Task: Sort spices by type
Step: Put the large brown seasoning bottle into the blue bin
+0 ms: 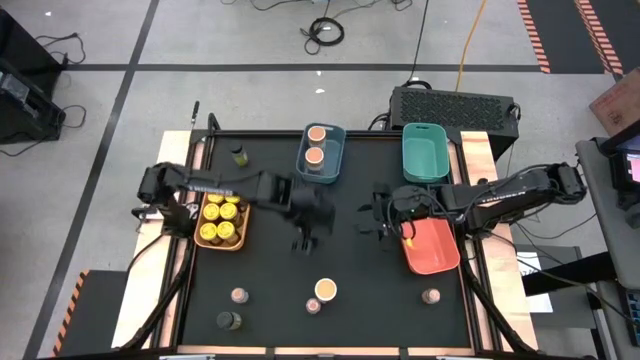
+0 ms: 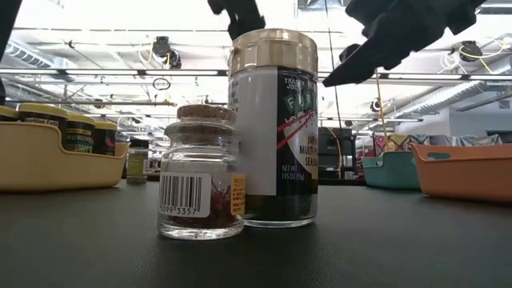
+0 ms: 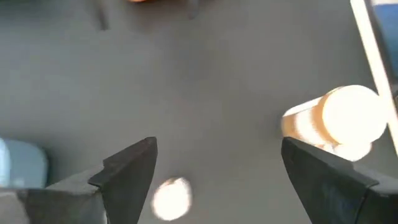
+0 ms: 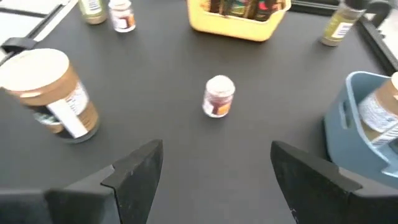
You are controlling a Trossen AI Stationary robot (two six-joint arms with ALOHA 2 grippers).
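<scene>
Over the table's middle: left gripper (image 1: 303, 243), fingers spread wide, holding nothing, above a small pinkish-topped jar.
Right gripper (image 1: 372, 212): beside the red bin (image 1: 432, 247), fingers parted, nothing between them.
Tan-topped jar (image 1: 325, 290): wide, tan lid, dark label; upright near the front edge, clear of both grippers.
Small cork-topped jar (image 1: 314, 306): clear glass with a barcode sticker, just beside the tan-topped jar.
Yellow-lidded jars (image 1: 221, 218): packed together in the orange bin (image 1: 244, 226) on the left.
Two tan-topped jars (image 1: 316, 145): in the blue bin (image 1: 334, 158) at the back.
Teal bin (image 1: 425, 152): next to the blue bin.
Loose small jars: one dark olive (image 1: 238, 155) at back left, another (image 1: 229, 320) at front left, pinkish-topped ones in the middle, at front left (image 1: 238, 295) and front right (image 1: 431, 296).
</scene>
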